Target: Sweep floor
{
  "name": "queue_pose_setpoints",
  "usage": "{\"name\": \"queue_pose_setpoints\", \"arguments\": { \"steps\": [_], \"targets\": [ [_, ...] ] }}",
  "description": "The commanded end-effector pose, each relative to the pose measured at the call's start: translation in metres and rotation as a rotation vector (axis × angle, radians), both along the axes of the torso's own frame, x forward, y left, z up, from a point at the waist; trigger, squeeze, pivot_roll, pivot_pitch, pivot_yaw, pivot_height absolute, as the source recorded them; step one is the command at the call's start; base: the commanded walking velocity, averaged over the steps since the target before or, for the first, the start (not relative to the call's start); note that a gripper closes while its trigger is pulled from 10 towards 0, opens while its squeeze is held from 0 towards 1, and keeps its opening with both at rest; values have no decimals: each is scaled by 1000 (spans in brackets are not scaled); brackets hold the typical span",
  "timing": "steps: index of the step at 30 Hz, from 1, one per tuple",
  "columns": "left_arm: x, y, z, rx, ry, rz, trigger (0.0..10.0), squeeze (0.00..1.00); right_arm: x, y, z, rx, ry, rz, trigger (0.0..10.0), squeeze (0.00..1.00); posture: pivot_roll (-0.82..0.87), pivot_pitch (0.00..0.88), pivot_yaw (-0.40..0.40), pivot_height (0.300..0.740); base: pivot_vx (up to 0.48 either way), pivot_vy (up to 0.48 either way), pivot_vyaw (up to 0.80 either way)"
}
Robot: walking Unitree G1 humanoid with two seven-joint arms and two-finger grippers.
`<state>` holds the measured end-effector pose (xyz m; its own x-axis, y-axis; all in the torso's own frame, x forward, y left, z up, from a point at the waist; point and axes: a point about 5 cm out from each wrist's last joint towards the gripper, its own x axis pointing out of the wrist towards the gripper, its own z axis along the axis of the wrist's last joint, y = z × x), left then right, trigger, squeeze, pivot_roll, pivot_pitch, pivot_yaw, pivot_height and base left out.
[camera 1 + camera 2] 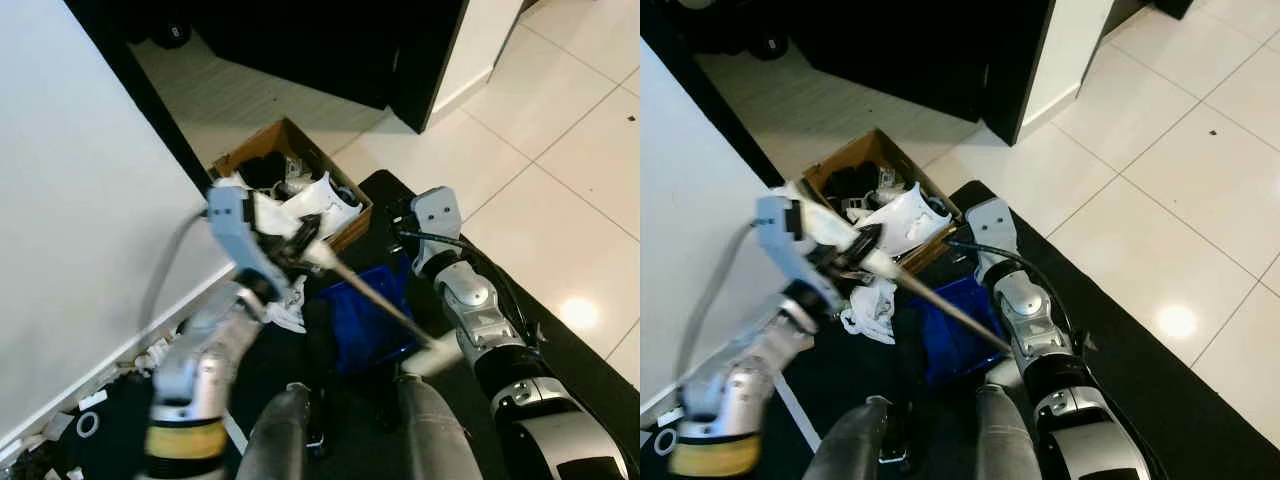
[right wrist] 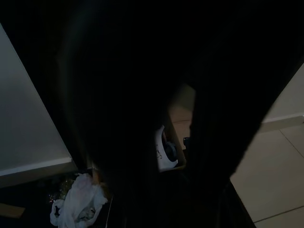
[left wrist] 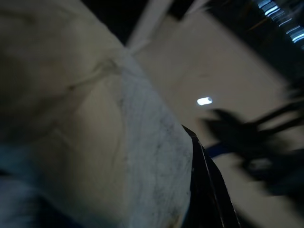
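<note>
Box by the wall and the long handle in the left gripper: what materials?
Box: looks like corrugated cardboard, matte brown with thin folded flaps. Long handle: pale and smooth, tan toward the lower end; wood or painted metal, blur leaves it open. It lies across the left gripper.

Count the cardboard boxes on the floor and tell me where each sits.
1. A single open cardboard box stands on the end of the black mat by the white wall, ahead of the robot, stuffed with white and dark items. Others may be hidden behind the arms.
</note>
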<state>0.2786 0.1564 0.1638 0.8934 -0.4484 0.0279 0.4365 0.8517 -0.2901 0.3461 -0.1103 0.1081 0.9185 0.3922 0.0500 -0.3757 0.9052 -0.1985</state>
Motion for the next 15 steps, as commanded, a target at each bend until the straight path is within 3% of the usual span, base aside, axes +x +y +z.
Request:
{"name": "queue_pose_setpoints", "arguments": {
  "steps": [1, 3, 6, 8, 10, 14, 15],
  "targets": [
    [-4, 5, 2, 40, -17, -8, 10000, 0, -8, 1, -21, 9, 94, -2, 10000, 0, 40, 292, 31, 740, 0, 0, 0],
    [-12, 22, 1, 119, 4, -12, 10000, 0, -8, 1, -21, 10, 94, -1, 10000, 0, 43, 297, 32, 740, 0, 0, 0],
    [-18, 32, -1, 156, 22, -12, 10000, 0, -8, 0, -21, 10, 94, -1, 10000, 0, 45, 298, 32, 740, 0, 0, 0],
    [-18, 52, -11, 227, 64, 108, 10000, 0, -8, 0, -21, 10, 96, -3, 10000, 0, 47, 298, 33, 740, 0, 0, 0],
    [-18, 52, -11, 227, 64, 108, 10000, 0, -8, 0, -21, 10, 96, -3, 10000, 0, 47, 298, 33, 740, 0, 0, 0],
    [-6, 96, -44, 332, 203, 521, 10000, 0, -8, 2, -21, 12, 95, 1, 10000, 0, 40, 295, 26, 740, 0, 0, 0],
    [-6, 96, -44, 332, 203, 521, 10000, 0, -8, 2, -21, 12, 95, 1, 10000, 0, 40, 295, 26, 740, 0, 0, 0]
  ]
}}
